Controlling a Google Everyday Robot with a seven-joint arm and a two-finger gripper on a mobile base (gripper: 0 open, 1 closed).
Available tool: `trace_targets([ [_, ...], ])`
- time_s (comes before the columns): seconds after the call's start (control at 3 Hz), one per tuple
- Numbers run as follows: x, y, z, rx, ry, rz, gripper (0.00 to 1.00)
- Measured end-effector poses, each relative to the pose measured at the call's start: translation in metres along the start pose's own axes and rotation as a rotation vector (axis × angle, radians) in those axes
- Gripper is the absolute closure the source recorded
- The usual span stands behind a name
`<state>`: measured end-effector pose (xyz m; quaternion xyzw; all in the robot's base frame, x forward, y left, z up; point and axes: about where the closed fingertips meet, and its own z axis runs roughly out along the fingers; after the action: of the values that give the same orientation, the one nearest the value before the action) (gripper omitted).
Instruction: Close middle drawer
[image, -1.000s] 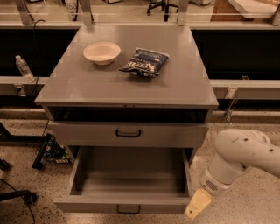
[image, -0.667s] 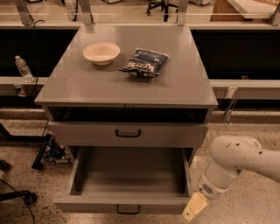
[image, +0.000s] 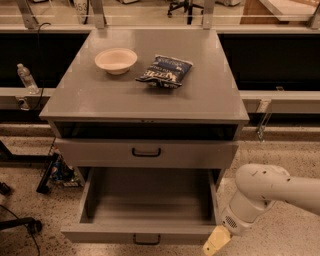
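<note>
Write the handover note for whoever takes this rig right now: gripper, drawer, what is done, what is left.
Gripper: low at the right front corner of the middle drawer, just off its front panel; I cannot tell whether it touches.
Middle drawer: pulled far out, with its small black handle facing the camera. The taller drawer above is shut.
On the cabinet top: a bowl and a chip bag, both away from the job.
Done: arm brought down to the drawer front; the drawer is not yet closed.
Left: push the front panel in until it sits flush under the drawer above.
</note>
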<state>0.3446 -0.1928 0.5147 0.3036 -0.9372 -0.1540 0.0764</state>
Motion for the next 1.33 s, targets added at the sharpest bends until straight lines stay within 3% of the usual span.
trace_targets([
  [0.67,0.002,0.014,0.025,-0.043,0.012,0.03,0.41],
  [1.0,0.003,0.017,0.044,-0.056,0.04,0.046,0.73],
  [1.33,0.006,0.014,0.06,-0.044,0.051,0.063,0.95],
])
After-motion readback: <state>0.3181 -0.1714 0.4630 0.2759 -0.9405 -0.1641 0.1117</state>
